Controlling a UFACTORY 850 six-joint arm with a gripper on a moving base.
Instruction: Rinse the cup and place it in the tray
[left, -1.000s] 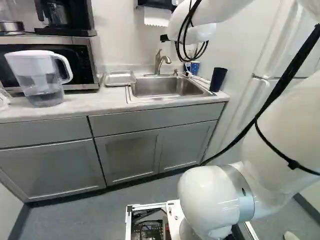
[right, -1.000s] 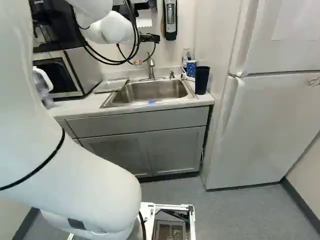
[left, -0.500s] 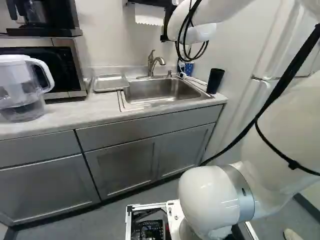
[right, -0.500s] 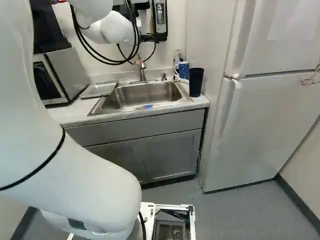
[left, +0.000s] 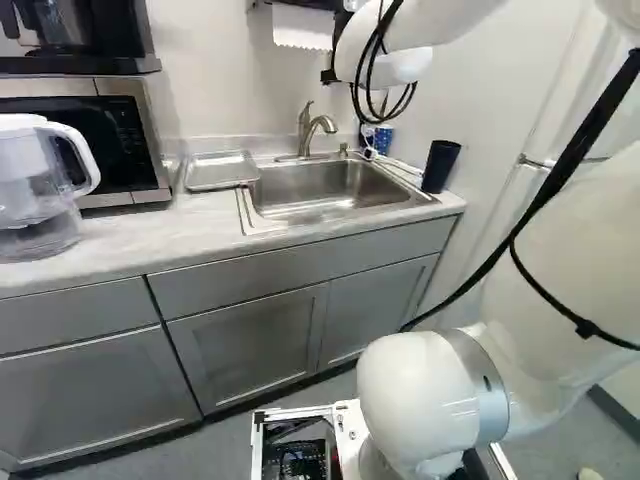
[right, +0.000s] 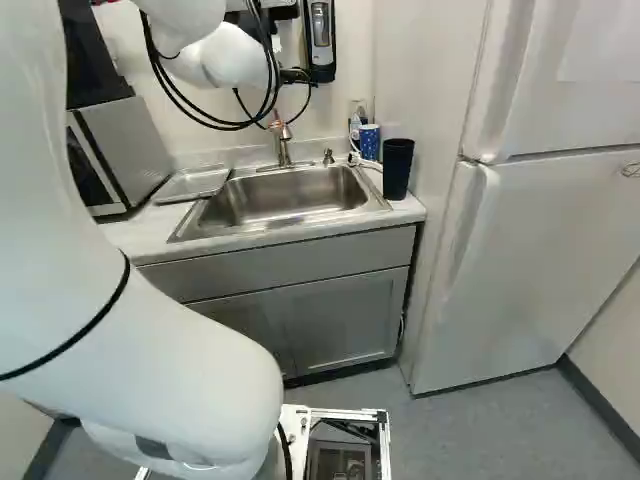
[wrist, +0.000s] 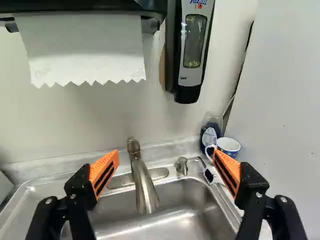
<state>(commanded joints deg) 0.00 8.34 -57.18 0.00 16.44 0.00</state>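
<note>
Left base view: the counter (left: 150, 238) looms larger than it did a second ago, and the whole scene has shifted while the joint at the foot hasn't. So the base has moved, drawing in on the sink (left: 330, 188). To me that means it's getting itself into reach; neither the rinse nor the tray part has begun, by the look of it.

What differs from the earlier frame is mostly that drive. The arm (right: 180, 370) keeps the same pose against its own joint, and I can't see anything shifted on the counter. The dark cup (right: 397, 168) stands upright beside the sink, at the fridge end, and the blue spotted cup (right: 370, 142) sits just behind it. Which one is meant, I couldn't swear to. The metal tray (left: 220, 171) lies flat on the sink's other side, by the microwave (left: 120, 140).

The claw (wrist: 166, 157) is spread wide, nothing between its orange pads (wrist: 104, 171), facing the faucet (wrist: 144, 187). Next it'll want lining up with a cup, and I'd mind that cluttered corner: one cup could easily get knocked reaching for the other.
</note>
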